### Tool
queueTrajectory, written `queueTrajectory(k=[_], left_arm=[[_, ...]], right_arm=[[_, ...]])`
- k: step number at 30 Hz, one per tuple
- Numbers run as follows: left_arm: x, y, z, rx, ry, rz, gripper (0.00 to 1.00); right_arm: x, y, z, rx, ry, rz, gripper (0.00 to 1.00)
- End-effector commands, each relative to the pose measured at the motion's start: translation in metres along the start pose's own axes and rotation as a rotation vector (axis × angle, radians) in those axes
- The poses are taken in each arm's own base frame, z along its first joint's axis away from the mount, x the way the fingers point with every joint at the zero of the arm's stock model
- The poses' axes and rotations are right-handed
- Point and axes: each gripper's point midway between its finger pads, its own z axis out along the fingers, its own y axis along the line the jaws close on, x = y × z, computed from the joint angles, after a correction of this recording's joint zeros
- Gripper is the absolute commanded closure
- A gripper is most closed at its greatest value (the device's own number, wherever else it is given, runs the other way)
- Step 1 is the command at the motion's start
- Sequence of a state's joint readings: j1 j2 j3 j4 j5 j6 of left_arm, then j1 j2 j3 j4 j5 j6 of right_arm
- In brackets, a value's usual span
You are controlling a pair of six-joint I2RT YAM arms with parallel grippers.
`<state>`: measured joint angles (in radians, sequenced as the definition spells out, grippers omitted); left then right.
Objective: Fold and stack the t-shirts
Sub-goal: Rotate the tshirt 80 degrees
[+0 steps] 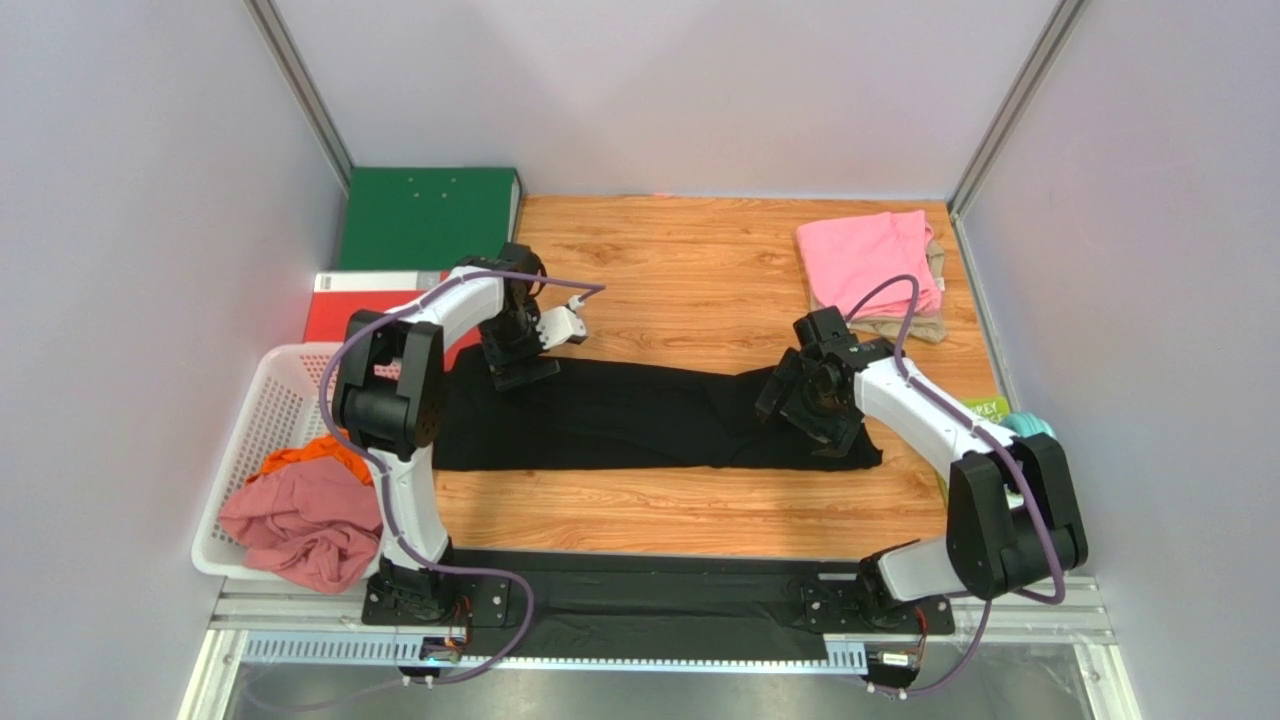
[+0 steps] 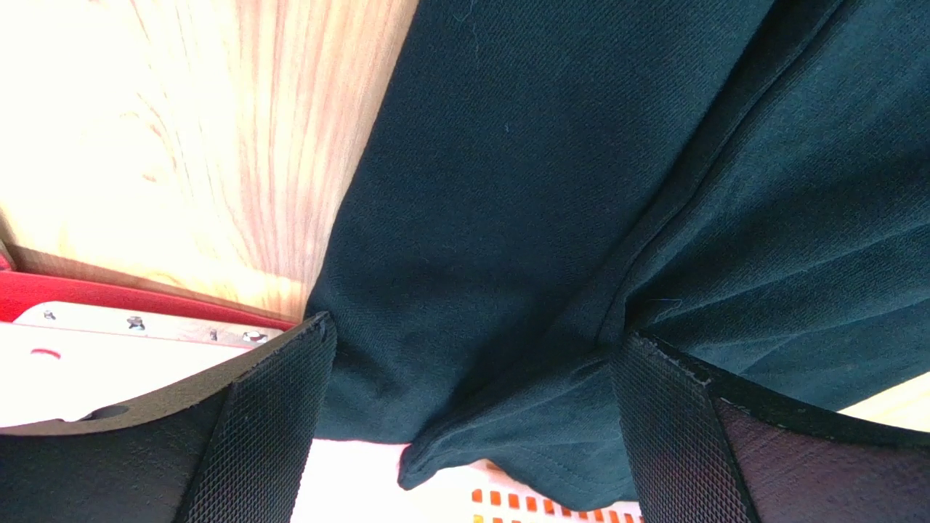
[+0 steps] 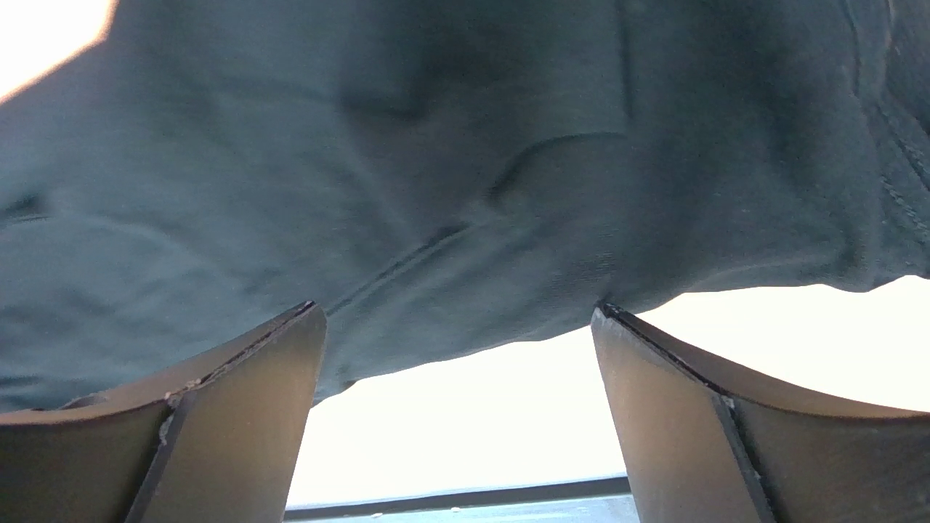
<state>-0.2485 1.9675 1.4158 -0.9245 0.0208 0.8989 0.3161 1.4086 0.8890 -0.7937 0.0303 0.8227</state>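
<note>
The black t-shirt [image 1: 646, 420] lies folded into a long strip across the middle of the wooden table; no print shows. My left gripper [image 1: 519, 368] is low over its far left end, jaws wide open; in the left wrist view a corner of the black cloth [image 2: 524, 218] lies between the fingers [image 2: 262, 436]. My right gripper [image 1: 807, 405] is low over the right end, open and empty; the cloth's edge [image 3: 437, 163] lies just ahead of its fingers [image 3: 699, 436]. A folded pink shirt [image 1: 869, 258] lies on a beige one [image 1: 935, 318] at the back right.
A white basket [image 1: 256, 420] at the left edge holds an orange shirt [image 1: 308, 455] and a dusty-rose shirt [image 1: 301, 525]. A green binder [image 1: 428, 218] and a red binder [image 1: 361, 300] lie at the back left. A teal bundle [image 1: 1029, 425] sits at the right edge.
</note>
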Motion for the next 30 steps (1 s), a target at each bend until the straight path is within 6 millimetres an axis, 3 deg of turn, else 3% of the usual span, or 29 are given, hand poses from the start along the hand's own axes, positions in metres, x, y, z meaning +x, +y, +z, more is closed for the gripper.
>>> queueTrajectory(k=[1, 10, 19, 23, 26, 30], left_arm=[[0.005, -0.006, -0.005, -0.014, 0.011, 0.018, 0.01], [0.024, -0.029, -0.006, 0.000, 0.039, 0.040, 0.02], [0.023, -0.065, -0.022, 0.009, 0.028, 0.116, 0.02], [0.012, -0.080, -0.027, 0.031, 0.005, 0.145, 0.02], [0.003, -0.086, -0.028, 0.043, -0.002, 0.160, 0.02], [-0.007, -0.093, -0.026, 0.065, -0.004, 0.171, 0.02]], right_arm=[[0.002, -0.011, 0.016, 0.066, 0.003, -0.007, 0.00], [-0.027, -0.026, 0.038, 0.181, -0.019, -0.033, 0.00], [-0.054, -0.027, 0.042, 0.182, -0.017, -0.013, 0.00], [-0.071, -0.004, 0.045, 0.145, -0.017, -0.021, 0.00], [-0.071, 0.004, 0.058, 0.157, 0.016, -0.040, 0.00], [-0.077, 0.030, 0.067, 0.145, 0.030, -0.083, 0.00]])
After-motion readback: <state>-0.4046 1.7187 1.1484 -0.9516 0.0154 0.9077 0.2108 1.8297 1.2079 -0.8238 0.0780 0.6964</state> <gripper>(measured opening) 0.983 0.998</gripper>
